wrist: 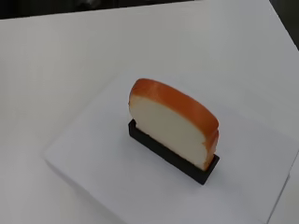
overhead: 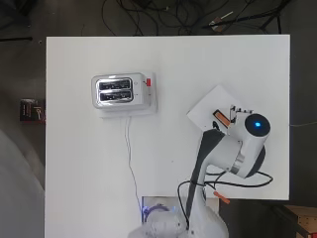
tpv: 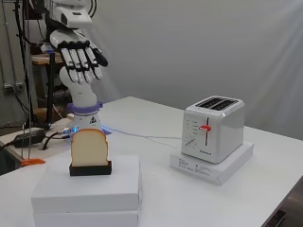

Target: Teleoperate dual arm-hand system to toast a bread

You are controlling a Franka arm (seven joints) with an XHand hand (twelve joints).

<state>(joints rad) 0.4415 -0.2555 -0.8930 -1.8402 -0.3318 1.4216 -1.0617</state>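
- Fingers (tpv: 80,59) of the black and white hand (tpv: 81,56): straight, side by side with narrow gaps, pointing downward, holding nothing; the thumb juts out to one side.
- Hand hangs well above the slice of bread (tpv: 89,147) in the side view, not touching it. In the overhead view the arm covers the hand almost entirely.
- Bread: pale face, orange-brown crust, standing upright on edge in a low black slotted holder (tpv: 90,169). Its lower edge is hidden inside the slot.
- Holder sits on top of a flat white box (tpv: 94,189) stacked on a second white box (tpv: 85,218); the lower one is cut off by the frame edge in the side view.
- The boxes lie near the desk's (overhead: 168,64) right edge in the overhead view, turned at an angle to it; the arm hides part of them there.
- White and chrome two-slot toaster (overhead: 120,90) stands on a flat white base (tpv: 215,168) toward the desk's left side, well apart from the bread. Both slots look empty from above. Red lever (tpv: 205,127) sits high in its track.
- A thin white cord (overhead: 130,163) runs from the toaster toward the arm's base.
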